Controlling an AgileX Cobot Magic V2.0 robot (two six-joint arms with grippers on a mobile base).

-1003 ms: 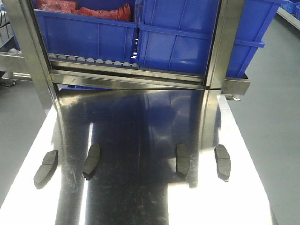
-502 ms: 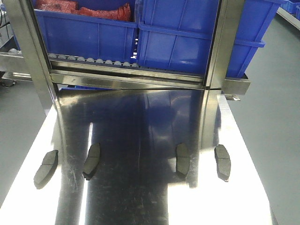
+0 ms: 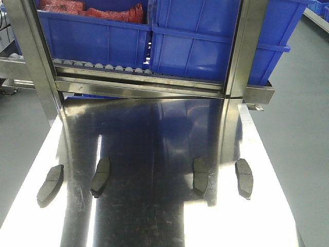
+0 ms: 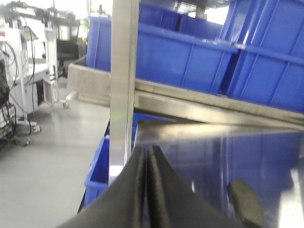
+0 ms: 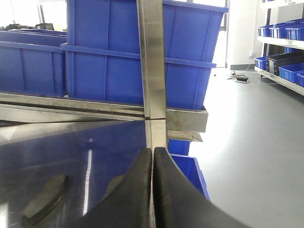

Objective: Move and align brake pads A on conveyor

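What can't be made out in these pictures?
Conveyor: in no view.
Arms: outside the front view; wrist views show only the shut left tool and right tool.
Left wrist view: brake pad blurred, cut by the bottom edge.
Front view: red contents of the blue bin, cut by the top edge.

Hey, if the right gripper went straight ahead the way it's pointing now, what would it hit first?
Most likely the steel upright post, which stands dead ahead of the right gripper with its jaws shut. How far off it is, I can't tell.
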